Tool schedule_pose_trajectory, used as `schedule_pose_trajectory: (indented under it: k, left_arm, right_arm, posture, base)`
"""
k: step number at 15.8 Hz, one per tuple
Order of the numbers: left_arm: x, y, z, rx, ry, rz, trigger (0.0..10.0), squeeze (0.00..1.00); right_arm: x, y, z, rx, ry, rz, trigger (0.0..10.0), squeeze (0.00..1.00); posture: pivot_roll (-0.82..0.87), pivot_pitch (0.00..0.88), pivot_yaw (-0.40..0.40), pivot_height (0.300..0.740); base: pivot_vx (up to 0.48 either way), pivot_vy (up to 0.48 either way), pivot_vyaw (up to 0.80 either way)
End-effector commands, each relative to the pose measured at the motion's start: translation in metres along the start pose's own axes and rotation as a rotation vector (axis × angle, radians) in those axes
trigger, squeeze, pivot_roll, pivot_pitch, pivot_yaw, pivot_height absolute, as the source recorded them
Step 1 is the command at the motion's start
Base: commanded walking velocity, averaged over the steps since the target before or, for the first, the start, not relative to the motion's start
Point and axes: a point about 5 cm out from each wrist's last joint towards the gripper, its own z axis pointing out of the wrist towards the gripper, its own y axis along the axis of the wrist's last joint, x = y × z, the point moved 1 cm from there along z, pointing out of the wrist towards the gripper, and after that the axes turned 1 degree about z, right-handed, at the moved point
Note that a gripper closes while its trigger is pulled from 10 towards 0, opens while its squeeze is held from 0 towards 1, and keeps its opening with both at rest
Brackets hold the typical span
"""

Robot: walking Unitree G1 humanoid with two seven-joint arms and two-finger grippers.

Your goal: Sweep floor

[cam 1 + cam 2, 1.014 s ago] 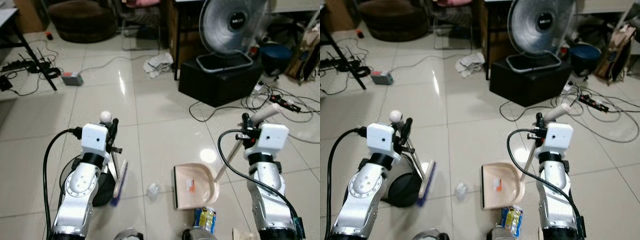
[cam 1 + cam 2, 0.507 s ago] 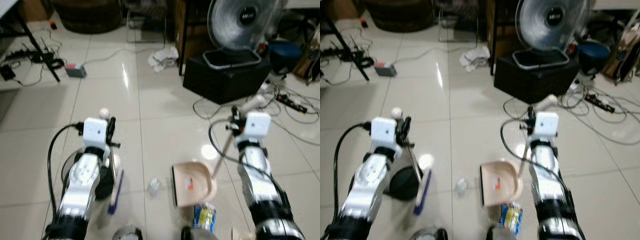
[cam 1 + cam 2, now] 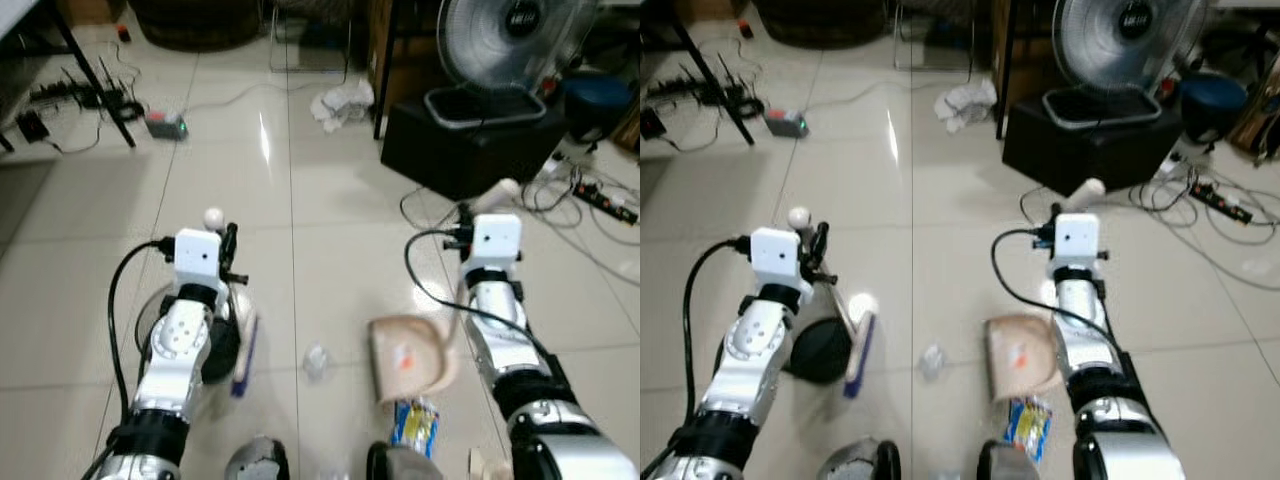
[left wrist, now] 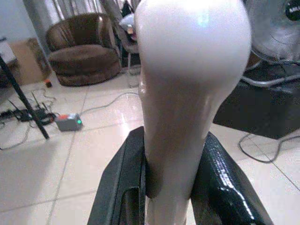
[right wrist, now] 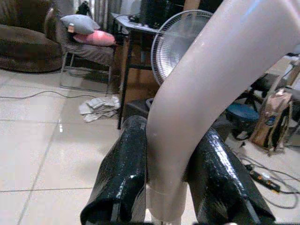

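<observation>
My left gripper (image 3: 228, 262) is shut on the white broom handle (image 4: 187, 93), which ends in a round knob (image 3: 212, 215). The broom's blue-bristled head (image 3: 243, 355) rests on the tiled floor beside my left arm. My right gripper (image 3: 463, 232) is shut on the pale dustpan handle (image 5: 206, 93). The beige dustpan (image 3: 410, 358) lies on the floor with its open edge towards the broom. Between broom and dustpan lies a small crumpled scrap (image 3: 316, 360). In each wrist view, black fingers (image 4: 225, 187) (image 5: 122, 178) press both sides of the handle.
A yellow-blue snack packet (image 3: 410, 427) lies just in front of the dustpan. A fan (image 3: 515, 40) stands on a black box (image 3: 470, 150) ahead right, with cables (image 3: 590, 200) trailing beside it. A crumpled cloth (image 3: 340, 100) and a power strip (image 3: 165, 126) lie farther off.
The whole picture has shifted, so the camera has moved. Both grippers keep their hold. Broom head, scrap and dustpan stay in about the same places relative to each other.
</observation>
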Motion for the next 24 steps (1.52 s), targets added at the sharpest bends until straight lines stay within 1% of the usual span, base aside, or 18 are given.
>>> schedule_pose_trajectory:
  k: [1, 3, 5, 8, 9, 10, 11, 12, 13, 15, 16, 18, 21, 22, 23, 24]
  left_arm:
    - [-0.007, 0.008, 0.004, -0.047, -0.033, -0.004, 10.0, 0.0]
    - [-0.013, 0.008, 0.006, -0.05, -0.045, -0.014, 10.0, 0.0]
    - [-0.014, 0.008, 0.008, -0.056, -0.03, -0.037, 10.0, 0.0]
    - [-0.012, 0.007, 0.011, -0.044, 0.029, -0.125, 10.0, 0.0]
    - [-0.016, 0.008, 0.011, -0.042, 0.02, -0.161, 10.0, 0.0]
    - [-0.017, 0.008, 0.012, -0.042, 0.013, -0.174, 10.0, 0.0]
    - [-0.023, 0.011, 0.011, -0.052, -0.024, -0.219, 10.0, 0.0]
    - [-0.026, 0.012, 0.011, -0.06, -0.041, -0.236, 10.0, 0.0]
    - [-0.028, 0.013, 0.011, -0.057, -0.047, -0.289, 10.0, 0.0]
    - [-0.034, 0.018, 0.012, -0.064, -0.082, -0.347, 10.0, 0.0]
    - [-0.033, 0.023, 0.015, -0.076, -0.06, -0.437, 10.0, 0.0]
    - [-0.031, 0.027, 0.018, -0.089, -0.057, -0.485, 10.0, 0.0]
    - [-0.025, 0.035, 0.021, -0.108, -0.112, -0.431, 10.0, 0.0]
    - [-0.018, 0.04, 0.023, -0.125, -0.128, -0.38, 10.0, 0.0]
    - [-0.007, 0.05, 0.024, -0.16, -0.152, -0.31, 10.0, 0.0]
    - [-0.002, 0.054, 0.025, -0.177, -0.165, -0.281, 10.0, 0.0]
  right_arm:
    - [0.002, 0.009, 0.004, -0.056, 0.003, 0.008, 10.0, 0.0]
    - [0.008, 0.0, 0.0, -0.016, 0.016, 0.013, 10.0, 0.0]
    - [0.014, -0.008, -0.004, 0.023, 0.007, 0.033, 10.0, 0.0]
    - [0.027, -0.019, -0.015, 0.071, 0.005, 0.082, 10.0, 0.0]
    - [0.031, -0.022, -0.019, 0.095, -0.005, 0.121, 10.0, 0.0]
    - [0.032, -0.023, -0.019, 0.103, -0.008, 0.134, 10.0, 0.0]
    - [0.035, -0.025, -0.021, 0.116, -0.007, 0.149, 10.0, 0.0]
    - [0.036, -0.026, -0.022, 0.123, -0.007, 0.164, 10.0, 0.0]
    - [0.037, -0.027, -0.022, 0.13, -0.006, 0.185, 10.0, 0.0]
    - [0.038, -0.027, -0.021, 0.135, -0.002, 0.2, 10.0, 0.0]
    - [0.038, -0.027, -0.02, 0.141, -0.004, 0.216, 10.0, 0.0]
    - [0.038, -0.026, -0.019, 0.145, -0.001, 0.215, 10.0, 0.0]
    - [0.032, -0.026, -0.017, 0.145, -0.012, 0.232, 10.0, 0.0]
    - [0.028, -0.026, -0.015, 0.143, -0.024, 0.251, 10.0, 0.0]
    - [0.023, -0.025, -0.014, 0.132, -0.033, 0.265, 10.0, 0.0]
    - [0.02, -0.024, -0.013, 0.125, -0.038, 0.27, 10.0, 0.0]
  posture:
    - [0.05, 0.275, 0.036, 0.74]
    - [0.06, 0.289, 0.034, 0.74]
    - [0.06, 0.284, 0.034, 0.74]
    - [0.06, 0.277, 0.033, 0.74]
    - [0.07, 0.265, 0.034, 0.74]
    - [0.07, 0.265, 0.035, 0.74]
    - [0.08, 0.26, 0.039, 0.74]
    - [0.08, 0.255, 0.039, 0.74]
    - [0.08, 0.253, 0.04, 0.74]
    - [0.08, 0.249, 0.037, 0.74]
    - [0.08, 0.245, 0.035, 0.74]
    - [0.08, 0.239, 0.036, 0.74]
    - [0.07, 0.215, 0.039, 0.74]
    - [0.06, 0.203, 0.04, 0.74]
    - [0.06, 0.186, 0.042, 0.74]
    - [0.06, 0.186, 0.042, 0.74]
  base:
    - [0.0, 0.0, 0.0]
    - [0.0, 0.0, 0.0]
    - [0.0, 0.0, 0.0]
    - [0.0, 0.0, 0.0]
    - [0.0, 0.0, 0.0]
    - [0.0, 0.0, 0.0]
    - [0.0, 0.0, 0.0]
    - [0.0, 0.0, 0.0]
    - [0.0, 0.0, 0.0]
    - [0.0, 0.0, 0.0]
    - [0.0, 0.0, 0.0]
    - [0.0, 0.0, 0.0]
    - [0.0, 0.0, 0.0]
    - [0.0, 0.0, 0.0]
    - [0.0, 0.0, 0.0]
    - [0.0, 0.0, 0.0]
